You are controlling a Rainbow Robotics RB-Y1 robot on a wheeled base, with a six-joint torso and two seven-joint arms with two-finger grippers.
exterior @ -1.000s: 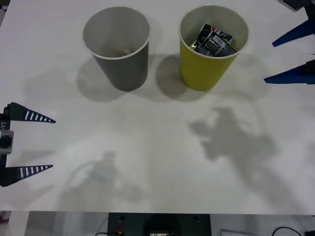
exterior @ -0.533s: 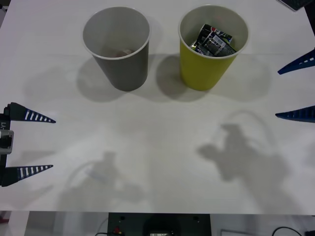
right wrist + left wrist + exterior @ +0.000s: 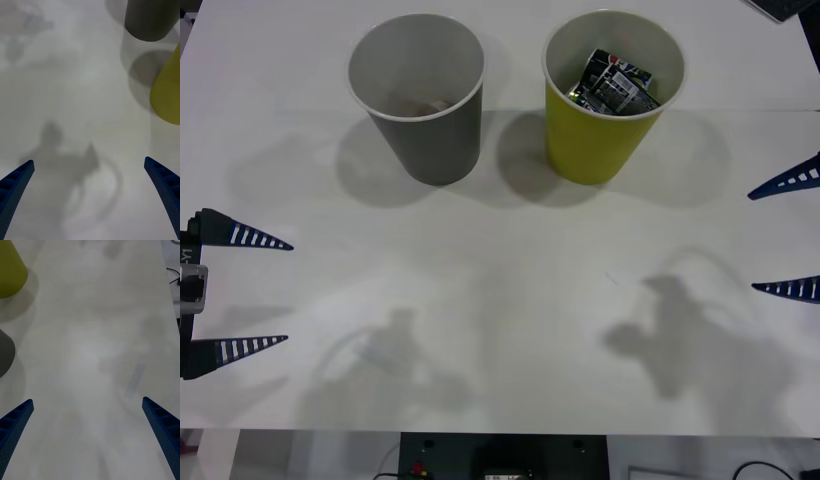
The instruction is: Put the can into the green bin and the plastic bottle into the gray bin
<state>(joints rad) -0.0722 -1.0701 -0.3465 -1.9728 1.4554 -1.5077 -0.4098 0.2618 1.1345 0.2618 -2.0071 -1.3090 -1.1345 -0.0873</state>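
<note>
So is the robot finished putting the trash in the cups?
Nearly, it seems. The can already lies inside the green bin. Something sits at the bottom of the gray bin, but I can't tell whether it's the bottle. The left gripper and right gripper are both open and hold nothing, at the table's edges.

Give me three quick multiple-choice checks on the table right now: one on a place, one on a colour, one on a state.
1. Where is the can?
A. in the green bin
B. on the table
C. in the gray bin

2. What colour is the bin on the robot's left?
A. green
B. gray
C. white

3. How is the right pincer?
A. shut on the can
B. shut, empty
C. open, empty

Answers:
1 A: the can lies inside the green bin.
2 B: the gray bin stands on that side.
3 C: the right pincer has its fingers spread with nothing between them.
</note>
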